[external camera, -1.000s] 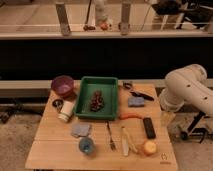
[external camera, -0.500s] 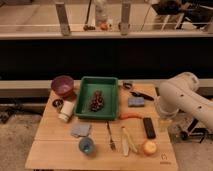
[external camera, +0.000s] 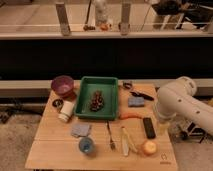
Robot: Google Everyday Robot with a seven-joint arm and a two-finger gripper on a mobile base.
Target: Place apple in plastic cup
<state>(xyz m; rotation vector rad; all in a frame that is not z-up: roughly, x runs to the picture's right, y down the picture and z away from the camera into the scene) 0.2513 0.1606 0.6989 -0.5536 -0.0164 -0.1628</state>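
Note:
The apple (external camera: pixel 149 147), small, round and yellow-orange, lies on the wooden table (external camera: pixel 50 152) near its front right corner. A small blue cup (external camera: pixel 86 145) stands at the front, left of centre. A white cup (external camera: pixel 66 111) stands left of the green tray. My white arm reaches in from the right, and my gripper (external camera: pixel 163 125) hangs at its lower end over the table's right edge. It is above and right of the apple, beside a black remote, and touches nothing that I can see.
A green tray (external camera: pixel 111 102) holds a dark cluster (external camera: pixel 96 101). A purple bowl (external camera: pixel 62 85) sits at the back left. A carrot (external camera: pixel 131 116), black remote (external camera: pixel 149 127), banana (external camera: pixel 126 141), fork (external camera: pixel 110 136), grey cloth (external camera: pixel 80 130) and grey-blue sponge (external camera: pixel 135 101) lie around the table.
My arm has swung left and lower from the right side, bringing the gripper over the table's right edge near the remote. The objects on the table have not moved.

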